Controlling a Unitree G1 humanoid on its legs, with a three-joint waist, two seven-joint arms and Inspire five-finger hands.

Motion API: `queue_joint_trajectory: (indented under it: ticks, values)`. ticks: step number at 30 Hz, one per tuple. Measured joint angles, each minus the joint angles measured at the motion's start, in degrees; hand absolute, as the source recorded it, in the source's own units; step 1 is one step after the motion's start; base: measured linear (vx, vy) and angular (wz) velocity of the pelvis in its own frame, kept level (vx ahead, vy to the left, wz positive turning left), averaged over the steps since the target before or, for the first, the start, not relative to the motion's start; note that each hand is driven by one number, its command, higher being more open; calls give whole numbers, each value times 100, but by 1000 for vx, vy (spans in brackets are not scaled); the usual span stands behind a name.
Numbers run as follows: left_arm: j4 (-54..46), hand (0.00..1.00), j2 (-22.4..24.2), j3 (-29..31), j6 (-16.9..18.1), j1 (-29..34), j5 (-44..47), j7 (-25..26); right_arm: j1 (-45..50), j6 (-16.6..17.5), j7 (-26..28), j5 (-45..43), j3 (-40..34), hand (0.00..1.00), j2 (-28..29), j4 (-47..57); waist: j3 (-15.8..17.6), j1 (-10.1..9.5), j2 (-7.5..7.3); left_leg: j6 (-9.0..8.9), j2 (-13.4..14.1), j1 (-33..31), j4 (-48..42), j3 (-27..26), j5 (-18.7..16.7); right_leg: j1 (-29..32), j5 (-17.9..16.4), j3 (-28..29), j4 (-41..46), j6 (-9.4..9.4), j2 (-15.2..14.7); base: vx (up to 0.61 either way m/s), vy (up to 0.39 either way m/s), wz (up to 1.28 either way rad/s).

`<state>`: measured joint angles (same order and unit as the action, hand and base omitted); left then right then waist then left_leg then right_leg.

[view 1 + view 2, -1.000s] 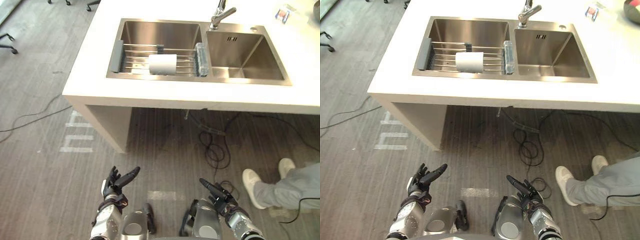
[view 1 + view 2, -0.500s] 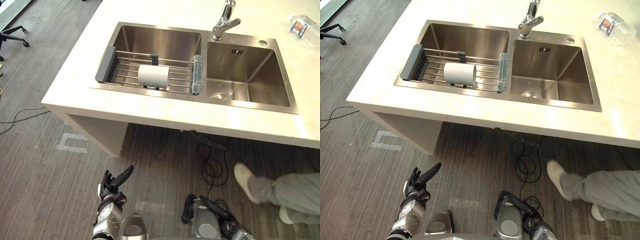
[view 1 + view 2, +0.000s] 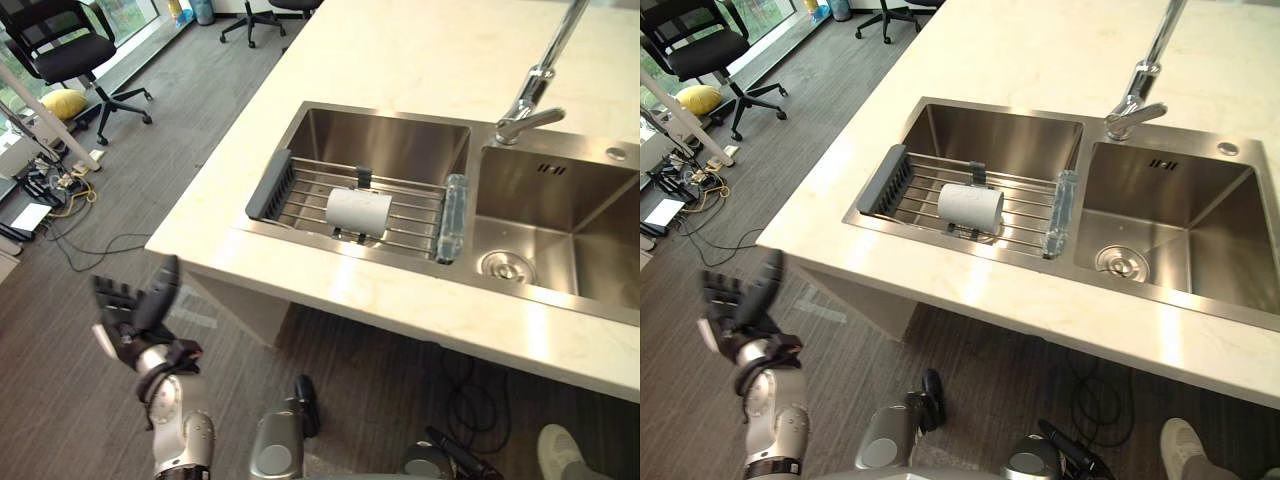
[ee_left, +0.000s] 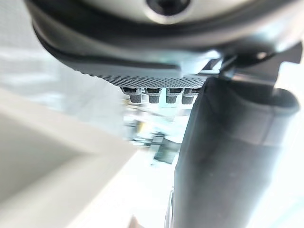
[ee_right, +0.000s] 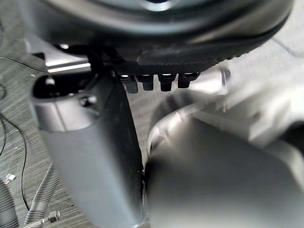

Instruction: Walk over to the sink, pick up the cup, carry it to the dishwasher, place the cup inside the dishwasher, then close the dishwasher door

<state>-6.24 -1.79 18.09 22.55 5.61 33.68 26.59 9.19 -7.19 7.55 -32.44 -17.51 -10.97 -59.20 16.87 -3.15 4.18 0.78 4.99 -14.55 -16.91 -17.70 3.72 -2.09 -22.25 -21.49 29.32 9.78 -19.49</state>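
Cup (image 3: 358,212) lies on rack (image 3: 300,197) in countertop (image 3: 400,50) sink (image 3: 390,142).

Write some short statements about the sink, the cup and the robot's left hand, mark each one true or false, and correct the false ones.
1. The cup lies on its side on the rack. True.
2. The left hand is closed round the cup. False: it is open, low beside the counter and apart from the cup.
3. The faucet stands at the back edge of the sink. True.
4. The rack sits in the right basin. False: it spans the left basin.
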Motion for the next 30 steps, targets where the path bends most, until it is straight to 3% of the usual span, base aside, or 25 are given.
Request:
queue_joint_trajectory:
  ticks: [3,6,8,12,14,17,19,26,30]
  values:
    - [-568,100,-19,304,524,-49,-131,311,11,-58,-42,-74,13,100,44,-64,-41,-1,-2,-77,-60,85,107,-22,-116,-121,29,86,-308,-20,84,149,-13,-4]
    - [-849,100,-132,254,940,-190,-220,364,92,-113,-67,-198,-11,100,53,-217,-256,27,1,-83,-102,257,539,-40,76,-320,250,79,-831,67,208,161,-85,1]
    - [-956,100,-360,-74,1050,-486,-244,195,142,-197,-25,-236,-129,100,74,-306,-401,86,-2,-149,-97,415,896,-20,230,-469,397,53,-1160,40,347,126,-98,2]
    - [-998,100,-734,-1068,1027,-931,-483,-674,265,-306,193,-236,-474,100,143,-341,-571,236,-6,-262,-55,725,1478,-75,490,-612,579,84,-1489,-34,536,56,-75,-15]
    - [-1077,100,-940,-1974,677,-1186,-545,-1472,272,-315,244,-222,-604,100,179,-338,-621,336,-3,-302,-9,914,1718,-260,565,-609,661,244,-1602,-43,594,29,-43,-41]
    - [-1103,100,-1178,-2794,-20,-1540,-757,-2227,273,-322,251,-229,-710,100,206,-309,-661,477,11,-302,-10,979,1810,-353,579,-596,748,315,-1709,-39,595,20,9,-26]
    - [-1097,100,-1345,-3178,-396,-1733,-1058,-2462,252,-331,249,-229,-709,100,205,-296,-685,549,15,-305,-6,1005,1872,-353,583,-569,836,395,-1809,-28,601,16,49,-29]
    - [-437,100,-1813,-3362,-1472,-2219,-2560,-2329,283,-353,189,-452,-711,100,190,-295,-778,587,27,-302,-6,1053,1927,-343,585,-516,1090,512,-2053,0,579,-19,43,-22]
    - [-190,100,-2159,-3330,-1707,-2218,-2670,-1972,300,-357,132,-550,-705,100,188,-304,-838,585,34,-334,-41,1104,2130,-326,640,-464,1120,511,-2085,17,581,-63,41,-3]
